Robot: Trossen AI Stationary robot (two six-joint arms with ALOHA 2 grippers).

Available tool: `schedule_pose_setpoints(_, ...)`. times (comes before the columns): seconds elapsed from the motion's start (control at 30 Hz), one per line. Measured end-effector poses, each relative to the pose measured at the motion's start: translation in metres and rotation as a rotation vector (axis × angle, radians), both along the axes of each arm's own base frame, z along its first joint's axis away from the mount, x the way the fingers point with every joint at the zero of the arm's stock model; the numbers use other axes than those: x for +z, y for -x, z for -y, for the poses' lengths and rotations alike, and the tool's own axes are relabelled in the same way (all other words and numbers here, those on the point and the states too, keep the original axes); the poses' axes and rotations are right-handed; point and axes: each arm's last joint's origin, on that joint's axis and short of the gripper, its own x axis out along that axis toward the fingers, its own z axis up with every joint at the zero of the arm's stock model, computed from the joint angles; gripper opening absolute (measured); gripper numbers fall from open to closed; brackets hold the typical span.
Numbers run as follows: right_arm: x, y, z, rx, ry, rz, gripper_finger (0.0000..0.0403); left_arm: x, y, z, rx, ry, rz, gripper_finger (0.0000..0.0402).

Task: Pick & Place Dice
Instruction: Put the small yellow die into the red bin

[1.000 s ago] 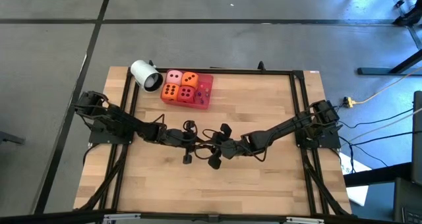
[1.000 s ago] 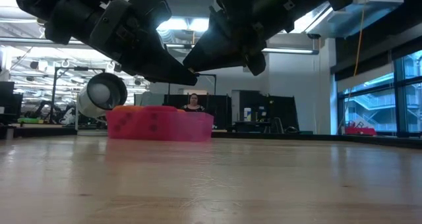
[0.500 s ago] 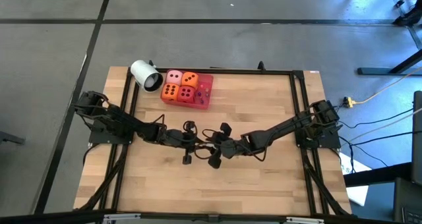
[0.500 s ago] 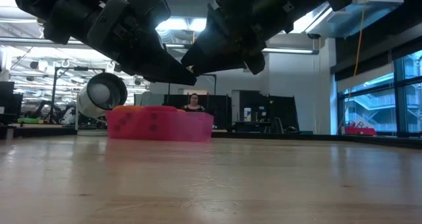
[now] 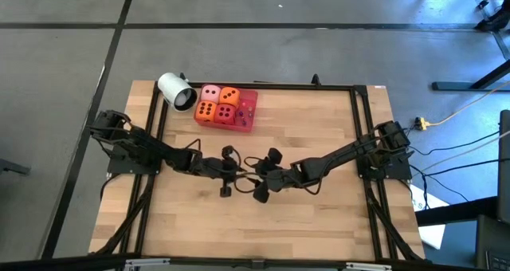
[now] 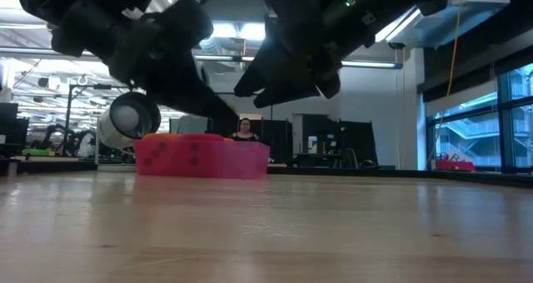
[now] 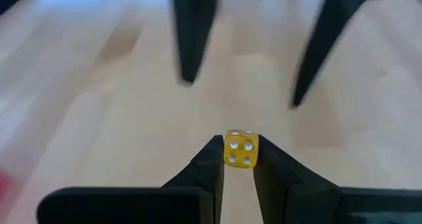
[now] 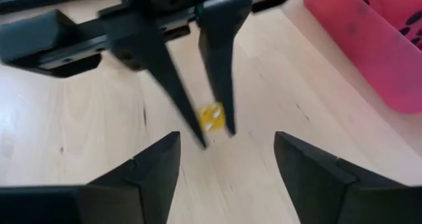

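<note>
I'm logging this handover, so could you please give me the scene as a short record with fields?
left tool: shut on a small yellow die, above the table's middle
right tool: open, facing the left tool, holding nothing
yellow die: white pips, clear of the table
tray: pink, far side of table, holds four big dice
cup: white, on its side beside the tray

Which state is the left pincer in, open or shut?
Shut on the small yellow die: the left pincer grips it between its fingertips above the table.
</note>
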Motion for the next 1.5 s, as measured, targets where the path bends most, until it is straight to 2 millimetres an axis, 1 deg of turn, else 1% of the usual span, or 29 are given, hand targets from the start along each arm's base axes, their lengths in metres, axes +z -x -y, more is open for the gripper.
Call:
schedule_pose_setpoints(0.1, -0.001, 0.001, 0.000, 0.002, -0.004, -0.015, 0.0249, -0.002, 0.003, -0.002, 0.054, -0.043, -0.038, 0.0054)
schedule_pose_setpoints(0.23, -0.001, 0.001, 0.000, 0.010, -0.011, -0.018, 0.0249, -0.001, 0.008, -0.008, 0.146, -0.170, -0.081, 0.0054)
schedule_pose_setpoints(0.3, -0.001, 0.001, 0.000, 0.010, -0.011, -0.018, 0.0249, 0.002, 0.010, -0.012, 0.219, -0.229, -0.084, 0.0054)
schedule_pose_setpoints(0.4, -0.001, 0.001, 0.000, 0.009, -0.011, -0.019, 0.0249, 0.006, 0.011, -0.025, 0.306, -0.254, -0.086, 0.0054)
schedule_pose_setpoints(0.47, -0.002, 0.001, 0.000, 0.009, -0.011, -0.021, 0.0249, 0.007, 0.010, -0.037, 0.336, -0.258, -0.084, 0.0054)
schedule_pose_setpoints(0.57, -0.002, 0.001, 0.000, 0.010, -0.010, -0.023, 0.0249, 0.011, 0.007, -0.059, 0.375, -0.321, -0.077, 0.0054)
schedule_pose_setpoints(0.67, -0.002, 0.001, 0.001, 0.011, -0.008, -0.027, 0.0249, 0.015, 0.006, -0.086, 0.413, -0.386, -0.080, 0.0054)
schedule_pose_setpoints(0.73, -0.002, 0.001, 0.000, 0.022, -0.013, -0.032, 0.0249, 0.016, 0.007, -0.105, 0.406, -0.404, -0.083, 0.0054)
schedule_pose_setpoints(0.9, -0.003, 0.002, 0.000, 0.026, -0.011, -0.048, 0.0249, 0.016, 0.016, -0.147, 0.388, -0.370, -0.090, 0.0054)
schedule_pose_setpoints(1.03, -0.004, 0.003, 0.001, 0.026, -0.008, -0.055, 0.0249, 0.016, 0.024, -0.171, 0.427, -0.312, -0.081, 0.0058)
schedule_pose_setpoints(1.2, -0.004, 0.003, 0.001, 0.026, -0.008, -0.056, 0.0249, 0.016, 0.030, -0.184, 0.417, -0.280, -0.072, 0.0069)
schedule_pose_setpoints(1.5, -0.004, 0.002, 0.002, 0.028, 0.005, -0.058, 0.0249, 0.016, 0.030, -0.185, 0.393, -0.268, -0.066, 0.0092)
